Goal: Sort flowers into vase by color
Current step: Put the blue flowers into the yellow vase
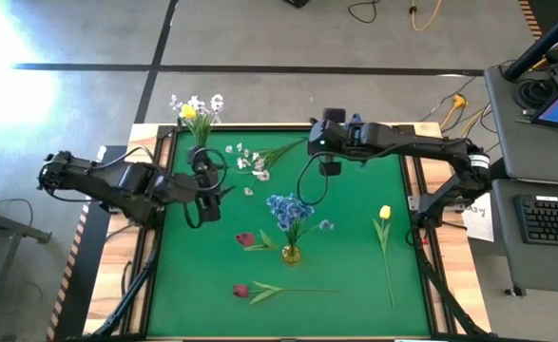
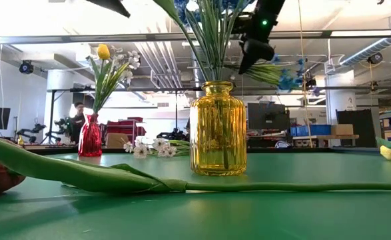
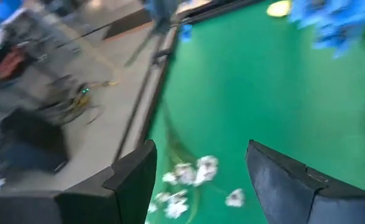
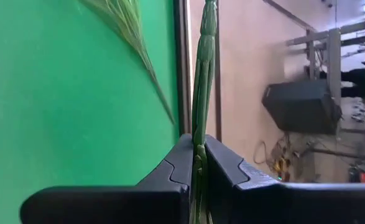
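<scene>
My right gripper (image 4: 198,146) hangs high over the table's far middle (image 1: 328,169), shut on a green flower stem (image 4: 202,74). Blue blooms (image 2: 290,79) hang beside it in the low view, and they look like that stem's flower. A yellow vase (image 2: 218,130) holds blue flowers (image 1: 288,211). A red vase (image 2: 90,137) at the far left holds a yellow tulip (image 2: 103,51) and white blossoms. A white spray (image 1: 250,163) lies on the table. My left gripper (image 3: 198,155) hovers open above it (image 1: 212,195), holding nothing. My right gripper pinches the green stem (image 4: 199,134) between its two fingers. The stem runs along the fingers and sticks out past their tips. The fingers slant down toward the table's far left. The stem is lifted clear of the table; its bloom end lies outside the wrist view.
A yellow tulip (image 1: 384,213) lies on the right of the green mat. Two red tulips (image 1: 245,239) (image 1: 241,290) lie near the front, one stem crossing before the yellow vase (image 2: 282,187). Loose cables hang by both arms.
</scene>
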You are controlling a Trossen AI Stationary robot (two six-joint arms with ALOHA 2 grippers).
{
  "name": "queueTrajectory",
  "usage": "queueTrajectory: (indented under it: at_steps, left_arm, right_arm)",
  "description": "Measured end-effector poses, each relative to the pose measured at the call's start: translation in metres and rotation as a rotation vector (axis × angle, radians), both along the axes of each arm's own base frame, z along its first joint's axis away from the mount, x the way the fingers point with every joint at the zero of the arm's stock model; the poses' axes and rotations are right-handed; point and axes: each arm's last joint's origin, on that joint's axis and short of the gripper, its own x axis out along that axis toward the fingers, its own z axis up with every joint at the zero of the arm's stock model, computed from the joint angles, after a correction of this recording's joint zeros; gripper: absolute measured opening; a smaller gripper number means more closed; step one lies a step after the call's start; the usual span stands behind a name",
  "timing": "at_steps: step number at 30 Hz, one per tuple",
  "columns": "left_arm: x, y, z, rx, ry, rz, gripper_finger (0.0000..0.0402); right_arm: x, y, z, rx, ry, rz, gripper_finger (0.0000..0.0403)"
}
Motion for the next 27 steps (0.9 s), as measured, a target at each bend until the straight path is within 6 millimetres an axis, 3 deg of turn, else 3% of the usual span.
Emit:
queueTrajectory:
  at_steps: [11, 17, 27]
  left_arm:
    - [0.012, 0.025, 0.031, 0.11, -0.134, -0.053, 0.0228]
    - [0.027, 0.045, 0.045, 0.098, -0.177, -0.137, 0.0228]
    - [0.079, 0.082, 0.049, 0.211, -0.059, -0.117, 0.0228]
  right_arm:
    - [-0.034, -0.005, 0.041, -0.061, -0.137, -0.018, 0.0018]
    - [-0.031, -0.003, 0.043, -0.045, -0.158, 0.047, 0.0018]
    - [-0.024, -0.003, 0.044, -0.095, -0.152, 0.11, 0.0018]
